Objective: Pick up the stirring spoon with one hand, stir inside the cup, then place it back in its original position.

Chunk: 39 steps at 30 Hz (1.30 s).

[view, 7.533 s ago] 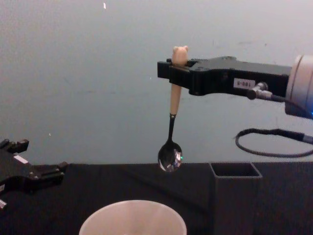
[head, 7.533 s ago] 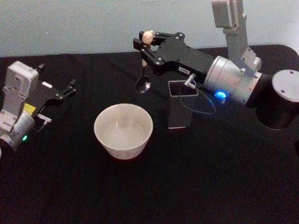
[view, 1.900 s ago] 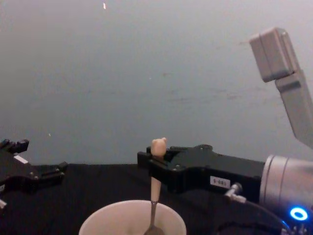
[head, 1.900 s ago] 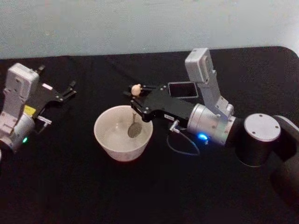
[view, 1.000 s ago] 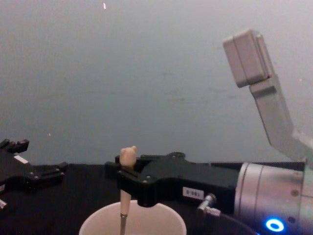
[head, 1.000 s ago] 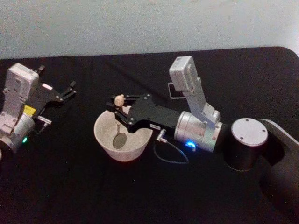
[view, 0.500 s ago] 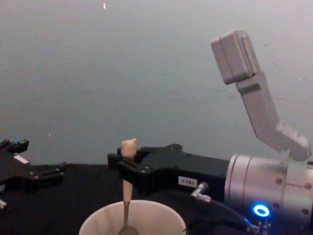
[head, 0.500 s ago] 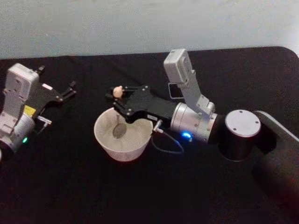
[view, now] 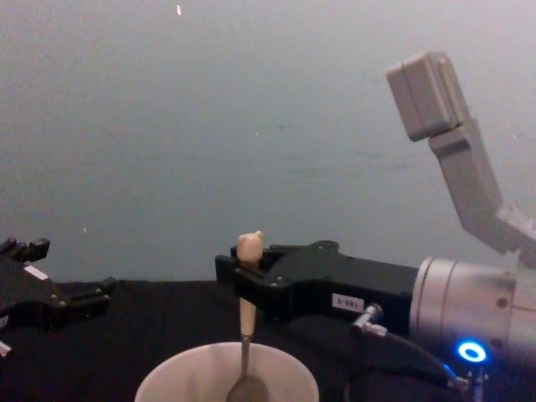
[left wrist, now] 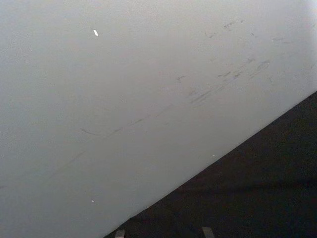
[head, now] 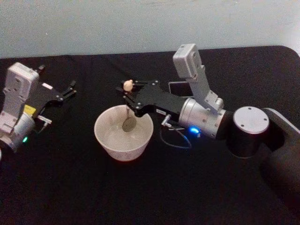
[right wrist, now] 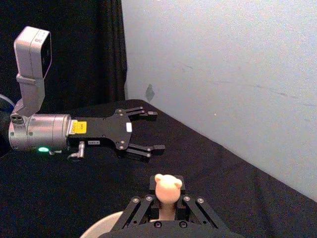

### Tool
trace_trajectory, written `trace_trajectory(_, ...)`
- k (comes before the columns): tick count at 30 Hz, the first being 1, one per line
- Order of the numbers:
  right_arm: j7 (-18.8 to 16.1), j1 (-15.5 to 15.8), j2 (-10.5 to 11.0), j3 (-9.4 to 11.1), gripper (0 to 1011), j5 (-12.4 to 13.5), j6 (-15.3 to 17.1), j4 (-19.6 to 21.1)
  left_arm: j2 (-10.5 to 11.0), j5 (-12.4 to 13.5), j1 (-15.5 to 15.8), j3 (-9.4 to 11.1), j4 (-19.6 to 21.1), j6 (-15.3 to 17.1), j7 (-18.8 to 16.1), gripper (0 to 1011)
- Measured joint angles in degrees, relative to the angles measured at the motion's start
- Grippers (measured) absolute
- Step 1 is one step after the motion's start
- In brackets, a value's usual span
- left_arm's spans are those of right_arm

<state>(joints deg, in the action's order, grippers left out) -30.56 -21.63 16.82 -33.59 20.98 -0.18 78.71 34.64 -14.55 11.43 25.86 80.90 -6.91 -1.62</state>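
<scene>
The cream cup (head: 107,140) stands on the black table left of centre. My right gripper (head: 130,96) reaches over its far rim and is shut on the stirring spoon's peach handle (view: 246,314), just under the bear head (head: 127,85). The spoon hangs upright with its metal bowl (head: 127,124) down inside the cup (view: 167,378). In the right wrist view the bear head (right wrist: 168,188) pokes up between the closed fingers. My left gripper (head: 67,92) rests at the far left of the table, open and holding nothing; the right wrist view also shows its spread fingers (right wrist: 146,147).
A dark grey square holder (head: 176,87) stands behind the right arm, mostly covered by it. The right arm's silver body and black elbow (head: 246,131) fill the table's right side. A pale wall (view: 251,126) runs along the table's far edge.
The right gripper has lowered the spoon, bringing the bowl down into the cup. The left arm has not moved.
</scene>
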Motion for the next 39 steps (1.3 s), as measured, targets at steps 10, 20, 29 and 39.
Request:
trace_trajectory(10,0.2,2.2,2.3,1.2,168,0.6,0.9,3.3,0.0,0.0,0.0,0.0,0.0,0.0,0.0,1001)
trace_trajectory(20,-0.8,4.5,4.2,0.9,168,1.4,1.8,6.7,0.0,0.0,0.0,0.0,0.0,0.0,0.0,1001)
trace_trajectory(29,-1.7,5.3,4.7,-0.4,168,1.8,2.3,8.1,0.0,0.0,0.0,0.0,0.0,0.0,0.0,1001)
trace_trajectory(39,-2.5,4.3,3.6,-2.0,168,1.9,2.2,7.4,0.0,0.0,0.0,0.0,0.0,0.0,0.0,1001)
